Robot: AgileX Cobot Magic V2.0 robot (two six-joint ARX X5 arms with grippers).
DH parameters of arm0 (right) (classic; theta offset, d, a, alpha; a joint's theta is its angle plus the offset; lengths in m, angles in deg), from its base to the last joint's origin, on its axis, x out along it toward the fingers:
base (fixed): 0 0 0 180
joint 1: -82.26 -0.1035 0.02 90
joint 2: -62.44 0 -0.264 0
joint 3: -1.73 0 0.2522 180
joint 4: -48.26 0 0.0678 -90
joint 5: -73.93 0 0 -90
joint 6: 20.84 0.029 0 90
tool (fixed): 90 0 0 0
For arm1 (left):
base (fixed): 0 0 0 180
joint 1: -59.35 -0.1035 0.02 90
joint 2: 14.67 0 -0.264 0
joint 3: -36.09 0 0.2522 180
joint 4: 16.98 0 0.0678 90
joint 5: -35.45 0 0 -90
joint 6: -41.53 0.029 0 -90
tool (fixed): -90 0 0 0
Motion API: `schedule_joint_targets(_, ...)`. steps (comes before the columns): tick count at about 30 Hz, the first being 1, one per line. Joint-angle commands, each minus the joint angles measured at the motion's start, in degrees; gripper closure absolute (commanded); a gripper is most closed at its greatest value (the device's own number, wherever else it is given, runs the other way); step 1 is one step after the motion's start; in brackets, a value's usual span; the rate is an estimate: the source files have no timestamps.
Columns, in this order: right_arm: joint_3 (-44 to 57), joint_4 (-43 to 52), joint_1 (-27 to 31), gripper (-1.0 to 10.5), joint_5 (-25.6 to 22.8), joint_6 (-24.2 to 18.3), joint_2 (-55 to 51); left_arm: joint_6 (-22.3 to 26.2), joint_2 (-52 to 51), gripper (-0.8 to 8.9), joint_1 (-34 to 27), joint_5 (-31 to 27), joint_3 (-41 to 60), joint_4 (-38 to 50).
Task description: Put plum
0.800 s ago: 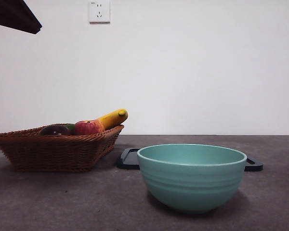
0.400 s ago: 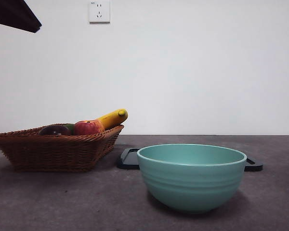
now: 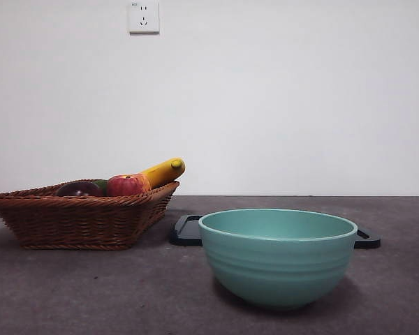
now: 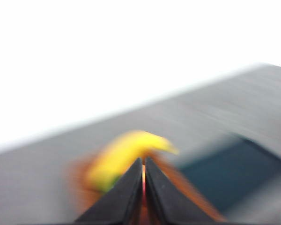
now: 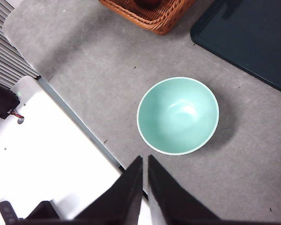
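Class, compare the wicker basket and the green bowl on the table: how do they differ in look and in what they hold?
The wicker basket is brown, woven and low; the green bowl is smooth, glazed and deeper. The basket holds fruit, including the plum; the bowl is empty. Both rest upright on the grey table.

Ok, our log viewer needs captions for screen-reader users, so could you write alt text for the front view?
A wide, empty-looking mint-green ceramic bowl stands nearest on a grey table, with a flat dark tray behind it. To its left, a brown woven wicker basket holds a dark maroon plum, a red-and-yellow apple and a yellow banana. No arm shows.
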Motion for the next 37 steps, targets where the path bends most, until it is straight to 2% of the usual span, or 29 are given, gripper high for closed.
schedule_joint_targets(1, -0.9, 0.5, -0.3, 9.4, 0.0, -0.7, 0.4, 1.3, -3.3, 8.06, -2.0, -4.9, 4.6, 6.0)
schedule_joint_targets(5, -0.9, 0.5, -0.3, 9.4, 0.0, -0.7, 0.4, 1.3, -9.5, 8.06, -3.9, -11.7, 13.6, 14.1)
schedule_joint_targets(12, -0.9, 0.5, -0.3, 9.4, 0.0, -0.7, 0.4, 1.2, -19.7, 8.06, -4.7, -16.0, 27.1, 18.6)
schedule_joint_targets(18, -0.9, 0.5, -0.3, 9.4, 0.0, -0.7, 0.4, 1.2, -24.8, 8.06, -4.8, -18.2, 34.3, 18.5)
schedule_joint_targets(28, -0.9, 0.5, -0.3, 9.4, 0.0, -0.7, 0.4, 0.8, -29.1, 8.06, -5.1, -20.5, 40.7, 17.9)
schedule_joint_targets(37, -0.9, 0.6, -0.3, 9.4, 0.0, -0.7, 0.4, -0.5, -32.1, 8.06, -5.1, -20.5, 42.9, 11.2)
